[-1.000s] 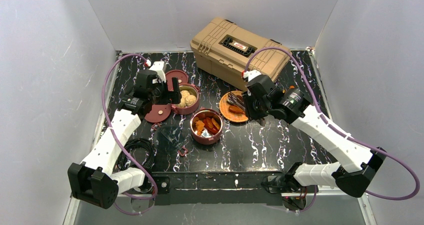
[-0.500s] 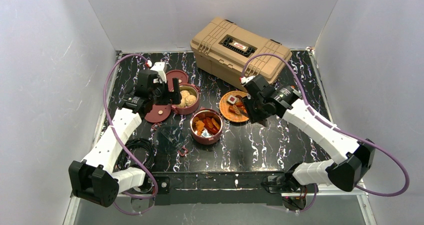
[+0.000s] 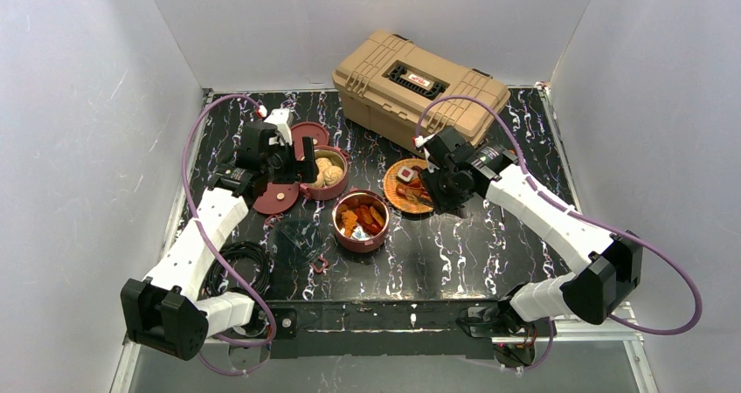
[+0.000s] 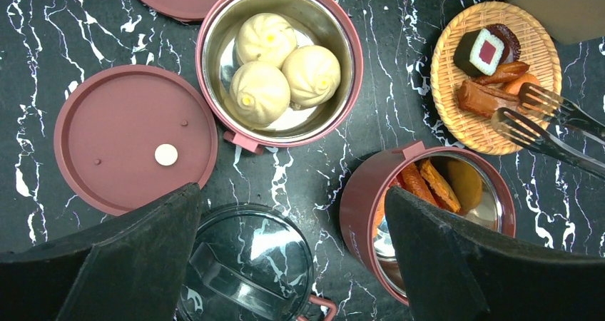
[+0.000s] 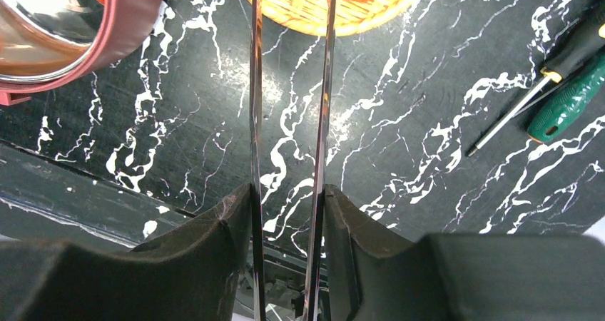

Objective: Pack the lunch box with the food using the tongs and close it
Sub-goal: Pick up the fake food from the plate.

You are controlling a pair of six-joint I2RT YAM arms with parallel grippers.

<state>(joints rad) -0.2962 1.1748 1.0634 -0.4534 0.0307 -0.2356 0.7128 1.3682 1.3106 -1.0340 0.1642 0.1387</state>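
You had orange chunks [image 4: 435, 185] loaded in the near lunch box bowl [image 3: 358, 243]. Behind it, the far lunch box bowl [image 4: 204, 57] held three buns [image 4: 260, 93], with a lid [image 4: 128, 132] lying beside it. Your left gripper [image 4: 291, 192] stood wide and held nothing. Your right gripper [image 5: 287, 200] clamped the tongs [image 5: 255, 121], whose tips were over the woven plate [image 4: 446, 85]. Only the right wrist view showed the screwdrivers [image 5: 563, 85]. Over the last second, the right arm [image 3: 559, 218] had swung, uncovering more of the plate.

Shiny steel-lined bowl [image 4: 329, 27], woven plate [image 4: 456, 115], metal tongs [image 4: 544, 133]
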